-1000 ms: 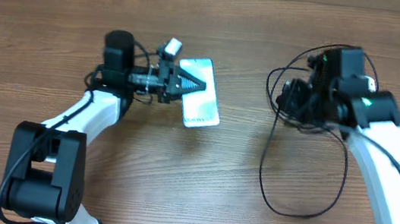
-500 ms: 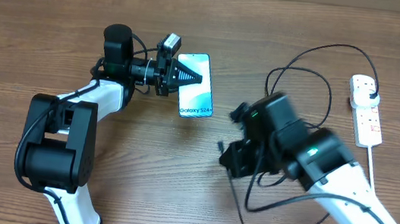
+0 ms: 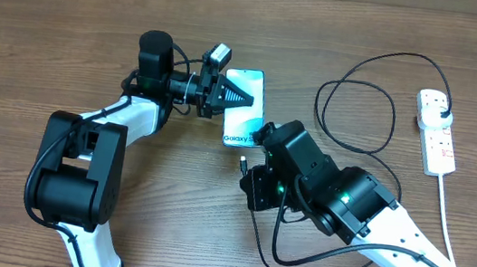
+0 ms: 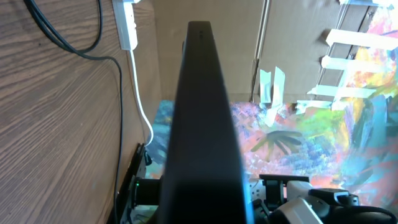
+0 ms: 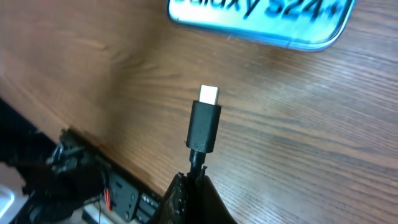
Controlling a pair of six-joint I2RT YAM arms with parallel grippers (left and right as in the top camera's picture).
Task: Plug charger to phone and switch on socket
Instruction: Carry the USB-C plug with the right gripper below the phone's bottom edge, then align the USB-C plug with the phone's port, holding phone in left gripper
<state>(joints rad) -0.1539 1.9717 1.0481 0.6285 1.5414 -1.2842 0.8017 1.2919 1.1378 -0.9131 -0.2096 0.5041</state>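
Overhead: left gripper [image 3: 244, 99] tips overlap phone's middle, jaw state unclear; white socket [image 3: 436, 135] well apart.
Left wrist: dark slab [image 4: 202, 124] fills centre, unidentifiable.
Right wrist: right gripper [image 5: 194, 194], mostly cut off, pinches charger [image 5: 205, 124] behind silver-tipped connector, near glossy phone edge.

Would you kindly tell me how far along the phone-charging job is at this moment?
Done, apparently: a black plug sits in the socket. In hand: the right tool grips the charger just behind its tip, aimed at the phone but short of it; the left tool holds the phone up. Left: inserting the tip and switching the socket on.
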